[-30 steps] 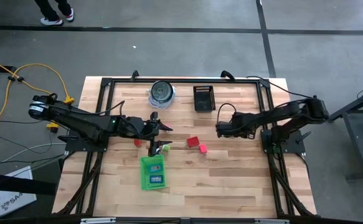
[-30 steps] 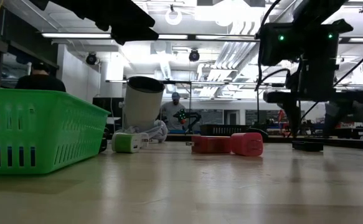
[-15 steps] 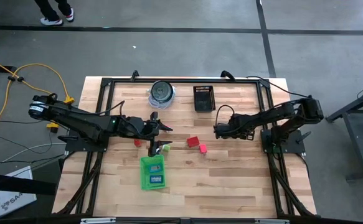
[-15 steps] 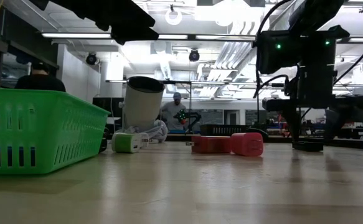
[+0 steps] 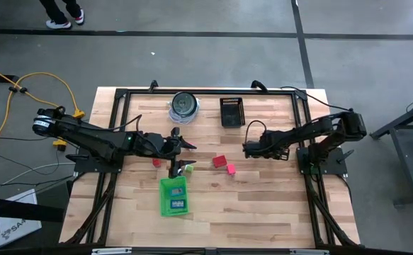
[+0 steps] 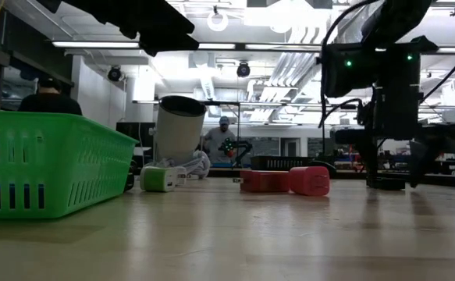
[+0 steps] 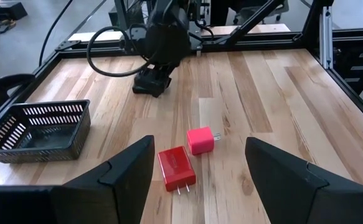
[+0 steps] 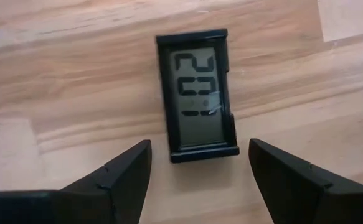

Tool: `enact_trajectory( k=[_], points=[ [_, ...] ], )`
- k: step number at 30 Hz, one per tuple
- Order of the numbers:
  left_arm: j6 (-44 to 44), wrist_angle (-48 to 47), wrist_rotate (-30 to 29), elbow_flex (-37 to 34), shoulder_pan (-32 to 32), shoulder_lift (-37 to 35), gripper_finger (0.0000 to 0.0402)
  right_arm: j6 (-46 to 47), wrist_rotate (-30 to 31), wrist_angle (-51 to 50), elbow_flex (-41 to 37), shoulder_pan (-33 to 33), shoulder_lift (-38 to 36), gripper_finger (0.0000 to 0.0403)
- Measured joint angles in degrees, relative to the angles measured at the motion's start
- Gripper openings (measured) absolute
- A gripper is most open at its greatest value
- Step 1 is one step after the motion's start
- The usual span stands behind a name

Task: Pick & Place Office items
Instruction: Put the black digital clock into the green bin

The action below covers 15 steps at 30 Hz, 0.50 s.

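Two claws are mine; my right gripper (image 8: pixel 200 165) hangs wide open and empty, straight above a small black clock (image 8: pixel 198 93) that lies flat on the wooden table (image 5: pixel 263 198), right of centre. I should descend straight, keep it centred, and squeeze its long smooth sides. It is hard plastic with a glossy grey display. My left gripper (image 7: pixel 193 168) waits half open, holding nothing, left of centre. Ahead of it lie a red block (image 7: pixel 175 167) and a pink block (image 7: pixel 200 140) with metal prongs.
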Motion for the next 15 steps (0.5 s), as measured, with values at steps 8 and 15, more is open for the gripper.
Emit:
enact_trajectory(
  k=[8,15],
  points=[
    [0.0,0.18,0.0,0.0,0.0,0.0,0.0246,-1.72,-0.2,2.84,-1.73,-0.36,-0.31,0.0256],
    [-0.02,0.13,0.0,0.0,0.01,0.0,0.0246,-3.13,0.59,2.74,-1.89,-0.41,-0.59,0.0256]
  ],
)
